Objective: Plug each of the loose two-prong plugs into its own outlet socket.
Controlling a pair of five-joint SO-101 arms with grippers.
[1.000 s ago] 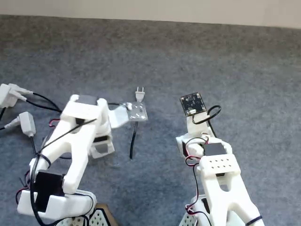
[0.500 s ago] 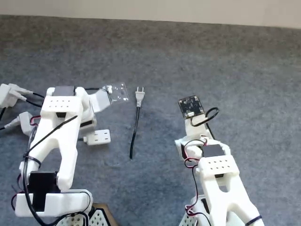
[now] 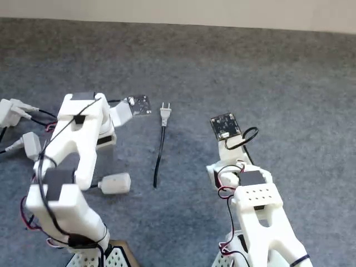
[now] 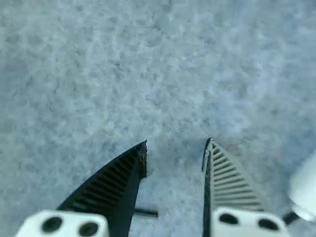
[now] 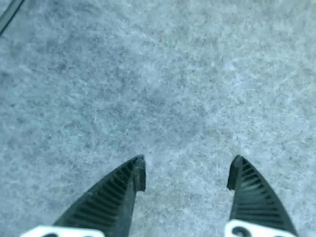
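Left gripper: open, medium gap, nothing held, nothing touched, fingertips hanging over grey carpet. Thin dark line down by the finger bases, possibly a cord, too little showing to tell.

Right gripper: open wider, empty, above bare carpet, with a dark cord cutting one corner of its view.

Two-prong plug: white, flat on the carpet between the two arms, prongs pointing away from the bases, black lead trailing back toward them. Left arm's wrist just beside it, apart.

White outlet block: on the carpet beside the left arm, near the lead's loose end, nothing plugged in.

Two more white corded pieces at the left edge.
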